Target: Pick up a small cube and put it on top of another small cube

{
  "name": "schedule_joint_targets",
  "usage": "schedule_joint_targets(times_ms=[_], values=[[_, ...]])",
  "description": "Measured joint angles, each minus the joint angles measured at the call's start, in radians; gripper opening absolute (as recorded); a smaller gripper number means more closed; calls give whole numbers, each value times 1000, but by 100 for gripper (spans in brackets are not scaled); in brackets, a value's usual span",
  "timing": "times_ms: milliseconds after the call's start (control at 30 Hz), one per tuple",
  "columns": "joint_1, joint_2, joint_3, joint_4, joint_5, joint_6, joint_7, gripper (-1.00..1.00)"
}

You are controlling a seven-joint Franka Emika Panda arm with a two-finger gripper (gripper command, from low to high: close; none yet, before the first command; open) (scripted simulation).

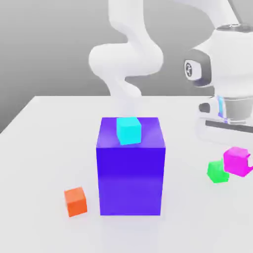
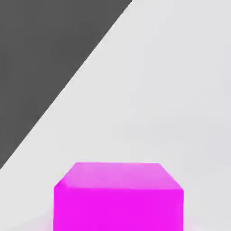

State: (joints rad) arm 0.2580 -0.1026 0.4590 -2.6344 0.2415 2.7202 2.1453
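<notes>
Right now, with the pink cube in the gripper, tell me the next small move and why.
Probably shift the pink cube toward the exterior view's left, until it is over the green cube. The pink cube hangs beside the green one, slightly higher and not centred above it, so lowering now would likely miss.

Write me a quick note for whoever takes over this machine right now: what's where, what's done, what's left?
Tool: shut on the pink cube, carried near the exterior view's right edge.
Green cube: on the table, just beside and a little below the pink one.
Done: pink cube picked up.
Left: bring it over the green cube, set it on top, let go.
</notes>
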Motion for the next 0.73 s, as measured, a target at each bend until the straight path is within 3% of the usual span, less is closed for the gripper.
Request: schedule_joint_targets(times_ms=[200, 333, 533, 600, 633, 667, 733], values=[[114, -59, 162, -85, 29, -37, 258, -100], [82, -57, 199, -168, -18, -38, 422, -100], [17, 100, 196, -174, -262, 91, 612, -100], [33, 164, 153, -171, -387, 136, 701, -100], [108, 191, 73, -170, -423, 160, 726, -100], [169, 209, 10, -169, -442, 177, 739, 100], [169, 209, 10, -169, -442, 177, 739, 100]])
